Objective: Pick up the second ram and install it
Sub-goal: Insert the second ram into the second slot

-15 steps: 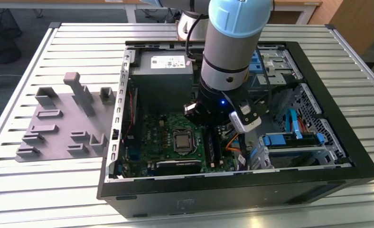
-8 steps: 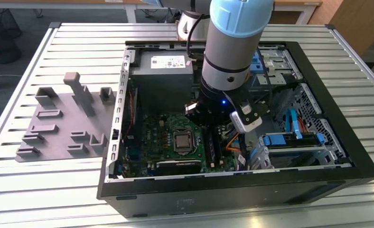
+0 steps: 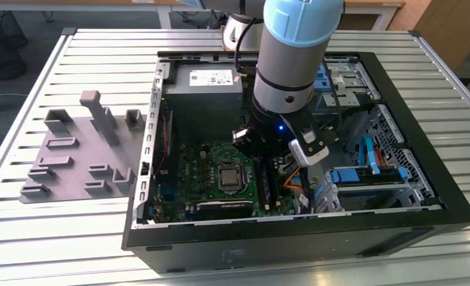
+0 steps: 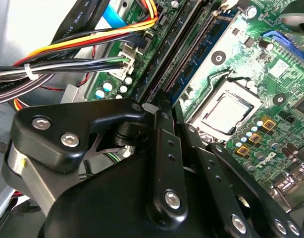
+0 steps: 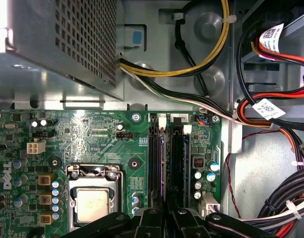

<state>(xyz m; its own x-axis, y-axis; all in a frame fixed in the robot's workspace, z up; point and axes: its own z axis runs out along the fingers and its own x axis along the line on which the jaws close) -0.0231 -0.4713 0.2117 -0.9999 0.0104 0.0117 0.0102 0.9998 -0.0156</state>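
The second ram (image 5: 162,163) is a thin blue stick standing on edge in the second motherboard slot from the processor (image 5: 94,204). It also shows as a blue board with dark chips (image 4: 199,57) in the second wrist view. My gripper (image 5: 165,218) is low inside the open computer case (image 3: 426,220). Its black fingers (image 4: 162,139) are drawn close together on the near part of the stick. In the exterior view the gripper (image 3: 265,162) hangs over the green motherboard (image 3: 207,173), just to the exterior view's right of the processor socket.
A grey plastic tray (image 3: 68,179) with raised blocks lies on the slatted table at the exterior view's left of the case. Bundled cables (image 5: 271,124) run close beside the slots. The power supply box (image 3: 203,89) and drive cage (image 3: 370,179) hem in the arm.
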